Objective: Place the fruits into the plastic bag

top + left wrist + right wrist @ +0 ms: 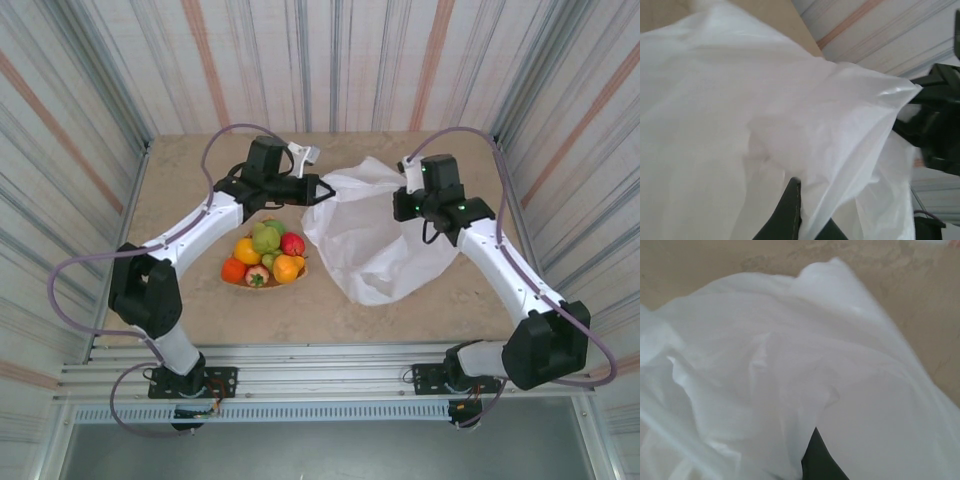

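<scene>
The tan marbled table is being occupied by a wooden plate left of centre and, just to its right, a crinkled white plastic bag.

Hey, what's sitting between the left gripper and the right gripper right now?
The crinkled white translucent plastic bag spans the stretch between the left gripper and the right gripper. This is clearest in the top view.

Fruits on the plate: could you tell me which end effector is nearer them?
Left. The left end effector sits just behind the fruits; the right end effector is across the plastic bag from them.
</scene>
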### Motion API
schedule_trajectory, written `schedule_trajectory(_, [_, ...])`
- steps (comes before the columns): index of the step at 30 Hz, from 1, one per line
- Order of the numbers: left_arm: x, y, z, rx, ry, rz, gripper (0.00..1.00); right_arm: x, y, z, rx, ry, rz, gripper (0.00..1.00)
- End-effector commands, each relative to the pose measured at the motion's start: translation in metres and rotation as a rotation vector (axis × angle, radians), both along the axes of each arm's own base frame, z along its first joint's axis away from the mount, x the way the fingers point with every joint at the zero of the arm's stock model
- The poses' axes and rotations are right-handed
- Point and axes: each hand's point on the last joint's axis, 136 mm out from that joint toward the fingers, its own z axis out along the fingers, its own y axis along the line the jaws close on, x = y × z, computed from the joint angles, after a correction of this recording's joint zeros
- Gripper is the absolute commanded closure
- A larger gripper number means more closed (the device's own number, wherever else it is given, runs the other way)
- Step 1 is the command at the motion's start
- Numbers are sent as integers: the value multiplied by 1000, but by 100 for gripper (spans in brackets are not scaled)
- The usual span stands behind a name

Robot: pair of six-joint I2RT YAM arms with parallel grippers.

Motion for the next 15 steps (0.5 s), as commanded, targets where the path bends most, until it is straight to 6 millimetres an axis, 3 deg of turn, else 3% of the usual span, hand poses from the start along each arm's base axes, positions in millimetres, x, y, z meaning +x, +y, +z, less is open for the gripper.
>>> schedule_trajectory(1, [13,3,3,19,-6,53,95,-34,-3,-27,162,272,-71,100])
schedule_trajectory(4, [16,6,-3,40,1,77,89,-29,-3,-32,184,296,-102,100])
schedule_trajectory(11, [15,24,-3,90,-25,144,58,-21,-2,-50,225,370,-123,100])
schedule_trajectory(15, [5,42,9,110,-77,175,30,-18,-7,-57,249,383,-157,100])
